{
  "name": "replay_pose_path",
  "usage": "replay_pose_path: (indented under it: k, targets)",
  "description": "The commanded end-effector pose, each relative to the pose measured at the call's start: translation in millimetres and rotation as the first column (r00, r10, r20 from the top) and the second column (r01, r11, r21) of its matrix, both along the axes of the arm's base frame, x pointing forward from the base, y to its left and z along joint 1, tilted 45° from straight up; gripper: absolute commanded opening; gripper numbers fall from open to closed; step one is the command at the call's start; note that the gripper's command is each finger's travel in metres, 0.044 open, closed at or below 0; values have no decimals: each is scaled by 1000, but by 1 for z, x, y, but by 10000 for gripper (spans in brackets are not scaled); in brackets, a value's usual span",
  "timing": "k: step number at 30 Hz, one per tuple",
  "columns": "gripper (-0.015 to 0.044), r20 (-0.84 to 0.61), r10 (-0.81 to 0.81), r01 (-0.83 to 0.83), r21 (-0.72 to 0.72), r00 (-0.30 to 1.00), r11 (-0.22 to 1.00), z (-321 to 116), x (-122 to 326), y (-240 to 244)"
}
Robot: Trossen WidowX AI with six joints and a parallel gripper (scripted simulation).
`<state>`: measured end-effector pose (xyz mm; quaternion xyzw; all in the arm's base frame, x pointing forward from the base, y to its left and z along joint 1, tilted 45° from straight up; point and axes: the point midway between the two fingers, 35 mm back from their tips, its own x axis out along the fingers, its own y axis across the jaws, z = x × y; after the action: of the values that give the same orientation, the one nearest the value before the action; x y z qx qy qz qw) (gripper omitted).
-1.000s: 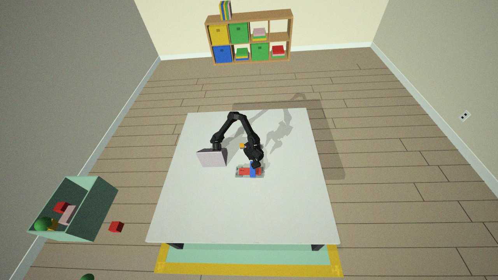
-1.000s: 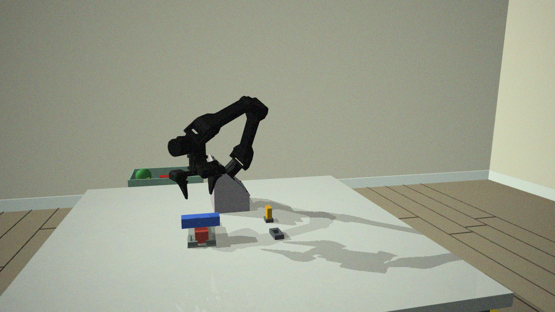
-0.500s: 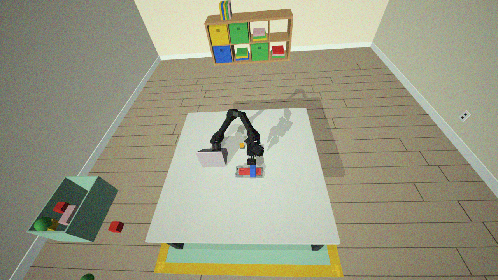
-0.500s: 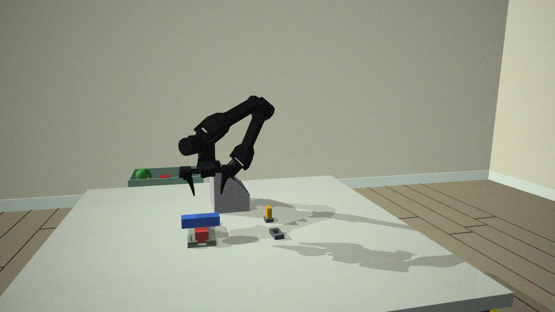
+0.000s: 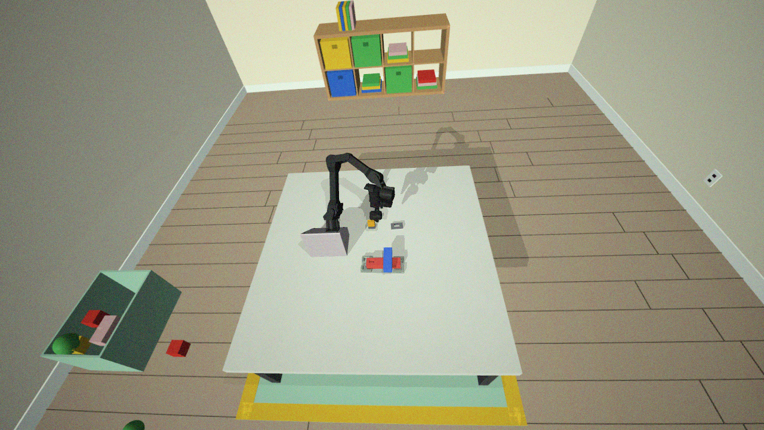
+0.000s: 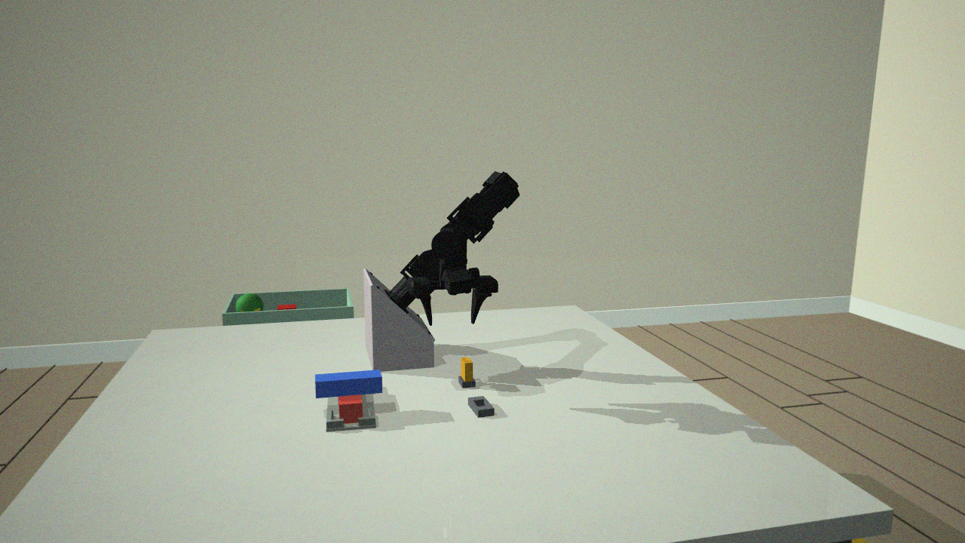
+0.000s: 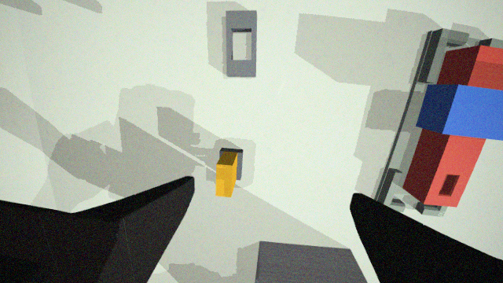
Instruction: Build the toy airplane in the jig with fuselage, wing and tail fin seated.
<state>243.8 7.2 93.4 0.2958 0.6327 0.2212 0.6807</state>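
The red fuselage point(image 5: 375, 263) point(image 6: 350, 409) point(image 7: 464, 169) lies in the grey cradle point(image 6: 335, 425) point(image 7: 430, 56). The blue wing point(image 5: 387, 260) point(image 6: 347, 383) point(image 7: 475, 112) lies across the top of the fuselage; its tab is hidden. The tail socket point(image 7: 449, 185) shows as an open rectangular hole. The yellow tail fin point(image 5: 371, 223) point(image 6: 467, 369) point(image 7: 226, 181) stands upright in a small dark holder point(image 6: 467, 382) point(image 7: 240, 165). My gripper point(image 6: 451, 323) point(image 7: 271, 192) is open and empty, above the table near the fin, with the fin showing between and beyond the fingertips in the wrist view.
A grey holder point(image 6: 482, 410) point(image 7: 241, 20) with a rectangular opening lies on the table point(image 5: 373, 321) point(image 6: 270, 486) near the fin. The arm's wedge-shaped base point(image 5: 326, 243) point(image 6: 398, 341) stands behind the cradle in the exterior view. A green toy bin point(image 5: 141, 321) is on the floor.
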Motion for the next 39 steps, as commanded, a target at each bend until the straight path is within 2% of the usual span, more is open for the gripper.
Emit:
replay_pose_path:
  k: [1,4,7,13,39]
  targets:
    - [440,-5,-2,2,16,1000,1000,14,-24,27]
    - [440,-5,2,-2,27,1000,1000,21,-43,45]
    - [440,-6,2,-2,27,1000,1000,20,-44,47]
    - [440,-4,2,-2,30,1000,1000,-17,-39,85]
    - [440,-5,3,-3,29,1000,1000,-49,-34,114]
